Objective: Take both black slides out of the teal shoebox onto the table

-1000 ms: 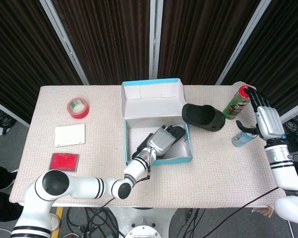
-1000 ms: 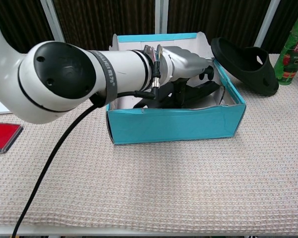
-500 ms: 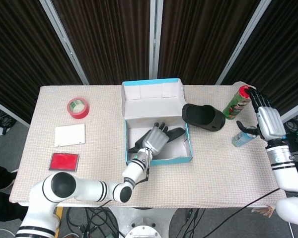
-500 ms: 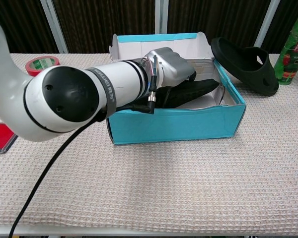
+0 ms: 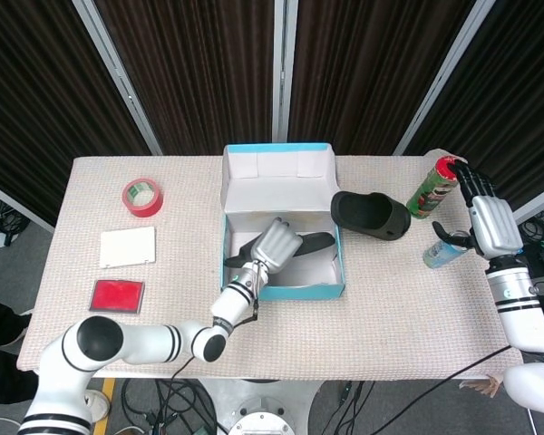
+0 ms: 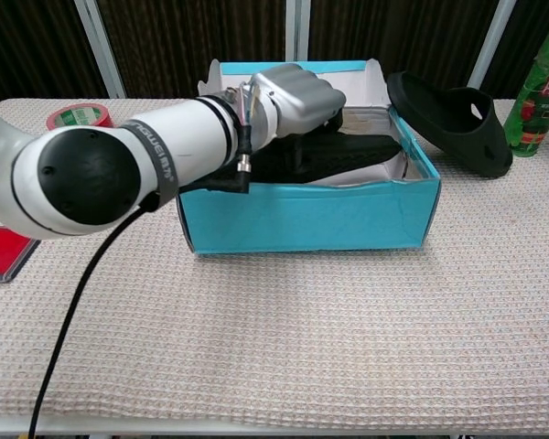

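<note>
A teal shoebox (image 5: 282, 291) with a white interior sits on a beige waffle-weave tablecloth (image 5: 408, 308). A silver-grey left hand (image 5: 274, 243) on a white arm ringed with black bands closes over a black slide (image 5: 310, 243); a second black slide (image 5: 370, 212) lies on the cloth. A red tape roll (image 5: 141, 197) with a green core, a white card (image 5: 127, 246) and a red pad (image 5: 118, 295) dot the cloth. A green can (image 5: 432, 188) wears a red lid beside a pale blue bottle (image 5: 440, 253) and the silver-and-black right hand (image 5: 486, 217). Dark curtains (image 5: 190, 72) hang behind.

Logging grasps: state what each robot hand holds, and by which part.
Left robot hand grips the black slide in the teal shoebox around its middle. Right robot hand holds nothing.
</note>
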`<state>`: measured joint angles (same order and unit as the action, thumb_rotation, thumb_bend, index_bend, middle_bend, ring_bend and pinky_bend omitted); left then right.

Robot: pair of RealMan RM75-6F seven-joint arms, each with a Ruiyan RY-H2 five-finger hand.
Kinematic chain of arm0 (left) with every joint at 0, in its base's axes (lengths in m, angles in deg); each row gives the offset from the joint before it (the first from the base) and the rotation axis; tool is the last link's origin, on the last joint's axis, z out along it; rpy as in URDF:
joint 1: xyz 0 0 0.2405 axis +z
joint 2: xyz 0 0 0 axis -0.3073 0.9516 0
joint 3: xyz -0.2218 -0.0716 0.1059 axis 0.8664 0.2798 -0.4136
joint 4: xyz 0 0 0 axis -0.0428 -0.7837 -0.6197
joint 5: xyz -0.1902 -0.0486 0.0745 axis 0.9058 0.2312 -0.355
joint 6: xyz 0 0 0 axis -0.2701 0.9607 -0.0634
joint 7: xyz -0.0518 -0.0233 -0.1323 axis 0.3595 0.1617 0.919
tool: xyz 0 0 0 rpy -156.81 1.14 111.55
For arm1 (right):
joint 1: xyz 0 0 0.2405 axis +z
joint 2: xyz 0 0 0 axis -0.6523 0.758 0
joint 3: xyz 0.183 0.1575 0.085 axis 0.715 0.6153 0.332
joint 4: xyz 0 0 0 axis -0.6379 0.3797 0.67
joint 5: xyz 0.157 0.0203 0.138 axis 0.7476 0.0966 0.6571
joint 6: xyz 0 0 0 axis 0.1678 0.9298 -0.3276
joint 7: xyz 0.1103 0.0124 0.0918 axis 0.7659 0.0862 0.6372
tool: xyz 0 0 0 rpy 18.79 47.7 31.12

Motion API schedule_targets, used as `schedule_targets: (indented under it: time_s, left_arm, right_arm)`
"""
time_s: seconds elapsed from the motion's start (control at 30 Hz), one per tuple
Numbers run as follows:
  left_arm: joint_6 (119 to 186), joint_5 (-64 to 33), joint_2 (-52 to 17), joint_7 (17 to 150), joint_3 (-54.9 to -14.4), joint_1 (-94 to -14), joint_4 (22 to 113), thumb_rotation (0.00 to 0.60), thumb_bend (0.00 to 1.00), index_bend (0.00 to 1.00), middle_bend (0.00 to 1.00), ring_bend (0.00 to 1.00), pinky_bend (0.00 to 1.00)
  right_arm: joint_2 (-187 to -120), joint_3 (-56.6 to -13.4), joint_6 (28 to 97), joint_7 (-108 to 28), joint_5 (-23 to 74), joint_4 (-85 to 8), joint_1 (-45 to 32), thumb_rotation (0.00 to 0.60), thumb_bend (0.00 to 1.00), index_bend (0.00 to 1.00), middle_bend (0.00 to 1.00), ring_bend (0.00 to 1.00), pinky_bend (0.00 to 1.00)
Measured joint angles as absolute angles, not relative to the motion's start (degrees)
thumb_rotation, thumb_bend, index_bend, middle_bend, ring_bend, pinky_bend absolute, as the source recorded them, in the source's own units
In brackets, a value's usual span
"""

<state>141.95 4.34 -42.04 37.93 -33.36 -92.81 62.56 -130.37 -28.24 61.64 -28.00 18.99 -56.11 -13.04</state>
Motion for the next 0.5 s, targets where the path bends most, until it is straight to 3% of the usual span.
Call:
schedule_targets:
  time_s: [0.27, 0.5]
  left_arm:
    - [141.8, -6.4, -35.3, 51.4, -32.8, -87.1, 65.8, 0.600, 0.42, 0.54, 0.58, 0.47, 0.44]
    - [141.1, -8.2, -30.7, 52.4, -33.5, -84.0, 70.0, 0.600, 0.42, 0.54, 0.58, 0.47, 0.44]
  right_arm:
    - [-130.4, -28.8, 61.3, -28.3, 18.4, -56.6, -13.0, 0.600, 0.20, 0.00, 0.00, 0.00, 0.00]
    - [-130.4, -28.8, 62.2, -27.9, 17.7, -57.0, -13.4, 0.600, 0.20, 0.00, 0.00, 0.00, 0.00]
